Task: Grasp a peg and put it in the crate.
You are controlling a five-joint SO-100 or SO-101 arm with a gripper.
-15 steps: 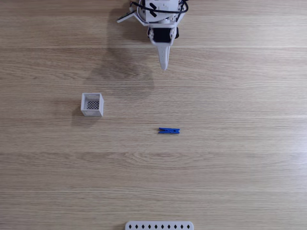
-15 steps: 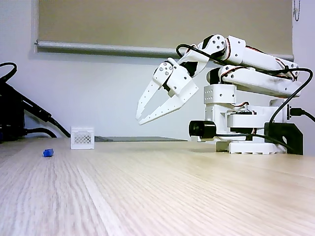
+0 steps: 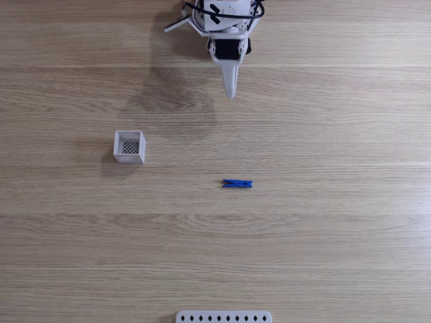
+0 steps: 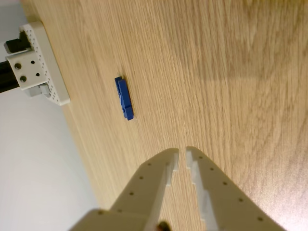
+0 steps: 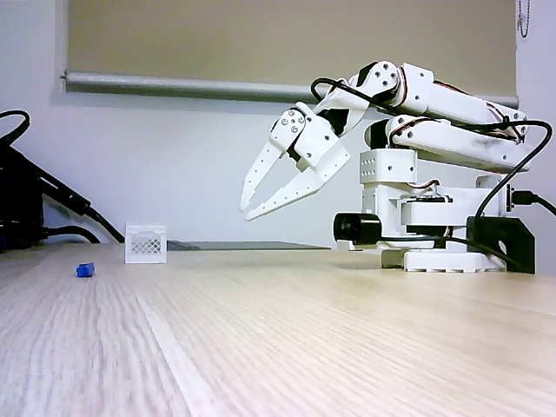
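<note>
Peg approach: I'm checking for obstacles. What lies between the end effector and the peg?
Nothing: bare wooden table separates the end effector from the peg in a fixed view from above. The crate sits off to the left.

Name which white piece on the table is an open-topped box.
The crate, left of the peg in a fixed view: it has walls; the perforated strip lies flat.

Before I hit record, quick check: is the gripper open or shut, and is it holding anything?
Gripper: slightly open, holding nothing; the peg lies on the table.
</note>
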